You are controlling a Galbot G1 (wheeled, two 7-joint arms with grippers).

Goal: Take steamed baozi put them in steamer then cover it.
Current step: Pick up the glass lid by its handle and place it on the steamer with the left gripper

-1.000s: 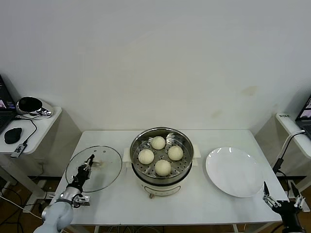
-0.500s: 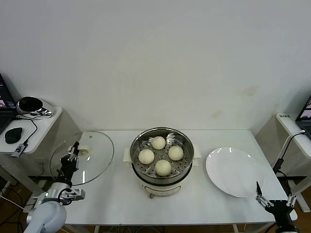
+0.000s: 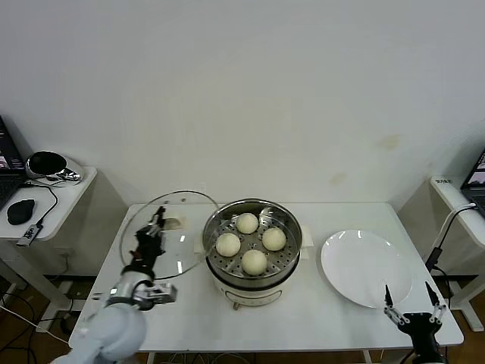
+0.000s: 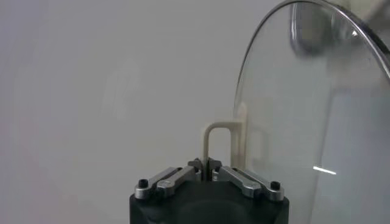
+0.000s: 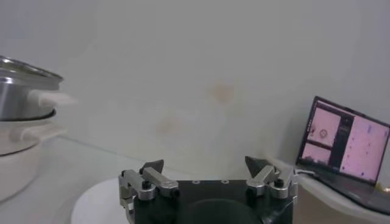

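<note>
The left pincer (image 3: pixel 154 227) hangs above the left part of the worktop (image 3: pixel 182 311), closed on the bar handle (image 4: pixel 220 143) of the cover (image 3: pixel 170 231), which it holds tilted in the air. To that pincer's right, the cover's far edge reaches just beside the rim of the steamer (image 3: pixel 255 274). The steamer stands at the worktop's middle, with four baozi (image 3: pixel 253 261) on the tray inside it. Right of the steamer, apart from it, lies a plate (image 3: pixel 362 267). The right pincer (image 3: pixel 410 303), fingers spread, sits at the worktop's near right corner, just in front of the plate.
</note>
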